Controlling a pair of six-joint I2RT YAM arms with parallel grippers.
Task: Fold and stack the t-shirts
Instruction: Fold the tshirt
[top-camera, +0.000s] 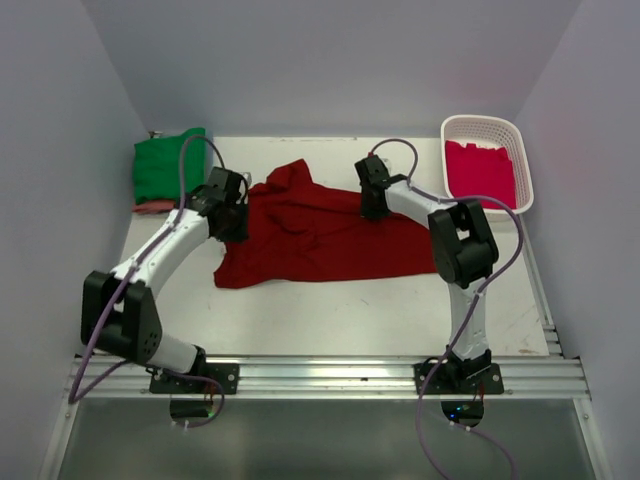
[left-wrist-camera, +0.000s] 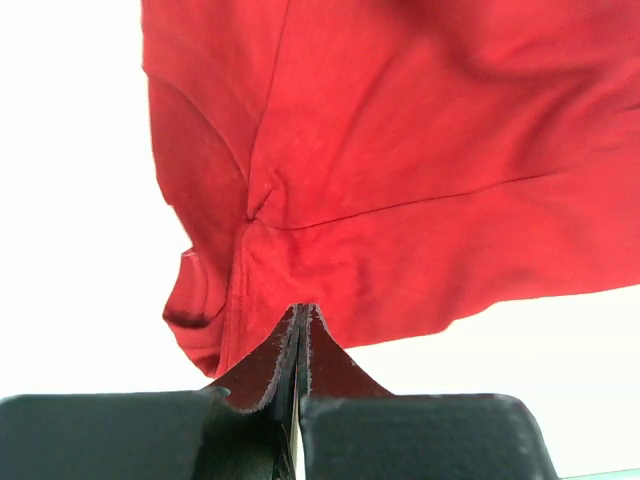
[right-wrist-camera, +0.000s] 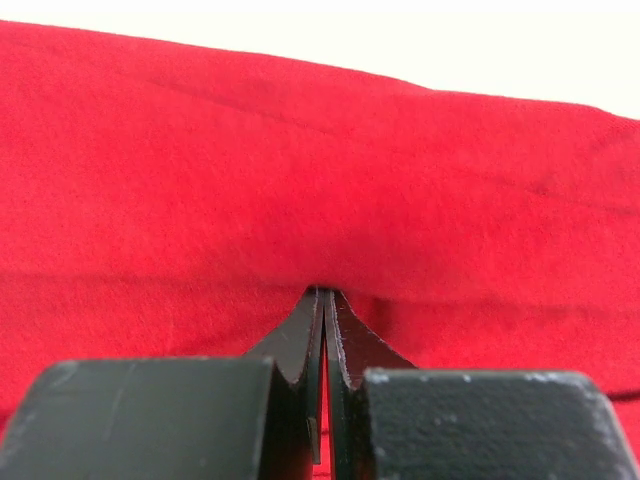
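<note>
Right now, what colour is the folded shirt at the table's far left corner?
The folded shirt is green; the top external view shows it best.

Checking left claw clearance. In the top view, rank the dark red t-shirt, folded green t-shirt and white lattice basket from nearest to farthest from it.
1. dark red cloth t-shirt: spread mid-table, below the left claw tips.
2. folded green cloth t-shirt: far-left corner, just beyond the claw.
3. white plastic lattice basket: far-right corner, across the table.

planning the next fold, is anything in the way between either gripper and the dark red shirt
nothing visible does: the left gripper and right gripper are shut with the left's tips above the dark red shirt and the right's against it
</note>
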